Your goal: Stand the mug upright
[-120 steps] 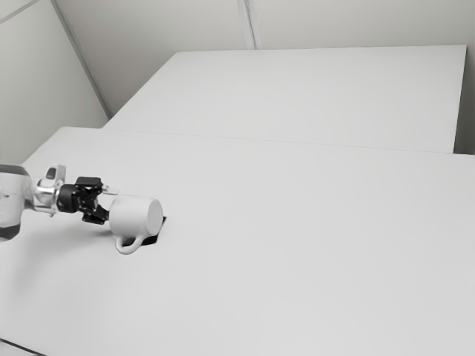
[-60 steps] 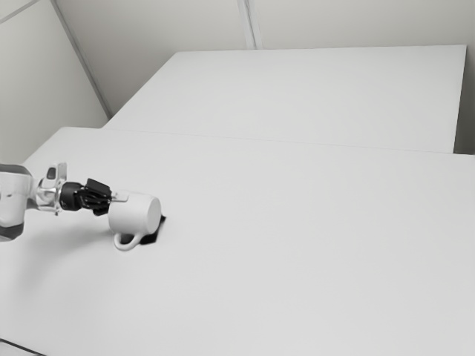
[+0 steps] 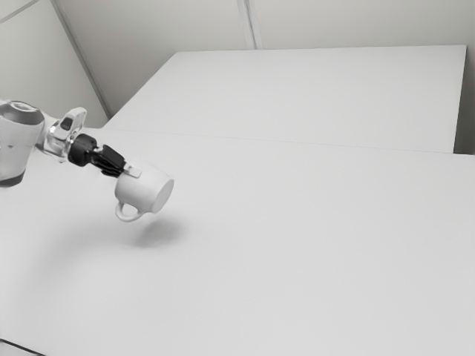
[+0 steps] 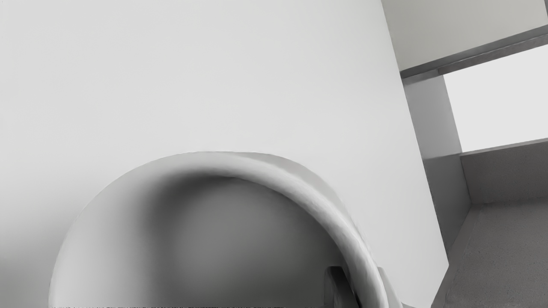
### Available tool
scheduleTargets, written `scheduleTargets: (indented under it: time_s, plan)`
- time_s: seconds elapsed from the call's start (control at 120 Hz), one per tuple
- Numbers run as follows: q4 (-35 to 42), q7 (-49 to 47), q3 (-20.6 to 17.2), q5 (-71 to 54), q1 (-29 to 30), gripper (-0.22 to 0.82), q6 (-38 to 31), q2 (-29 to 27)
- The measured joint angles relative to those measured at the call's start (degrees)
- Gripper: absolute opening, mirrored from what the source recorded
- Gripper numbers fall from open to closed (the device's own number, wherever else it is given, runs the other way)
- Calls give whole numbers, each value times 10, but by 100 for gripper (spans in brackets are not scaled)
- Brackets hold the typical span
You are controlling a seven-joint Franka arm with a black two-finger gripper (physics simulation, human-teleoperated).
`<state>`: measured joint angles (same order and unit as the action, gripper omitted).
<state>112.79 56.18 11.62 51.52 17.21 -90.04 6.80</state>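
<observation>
Fingers (image 3: 133,171) partly hidden by mug (image 3: 145,187)

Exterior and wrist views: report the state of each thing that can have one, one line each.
Mug: raised off the table, tilted, base angled downward, not upright.
Gripper: shut on the mug's wall, one finger inside, one outside.
Arm: reaching in from the exterior view's left.

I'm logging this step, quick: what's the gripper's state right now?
Gripper: closed on the wall of the white mug, one finger inside, holding it aloft.
</observation>
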Motion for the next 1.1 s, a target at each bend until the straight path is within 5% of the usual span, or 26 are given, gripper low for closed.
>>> scheduleTargets:
  time_s: [0.508,1.1]
  plan:
    - [-41,-223,-116,-437,-81,-18,-173,-46]
    - [122,-404,-140,-543,-83,-18,-415,-46]
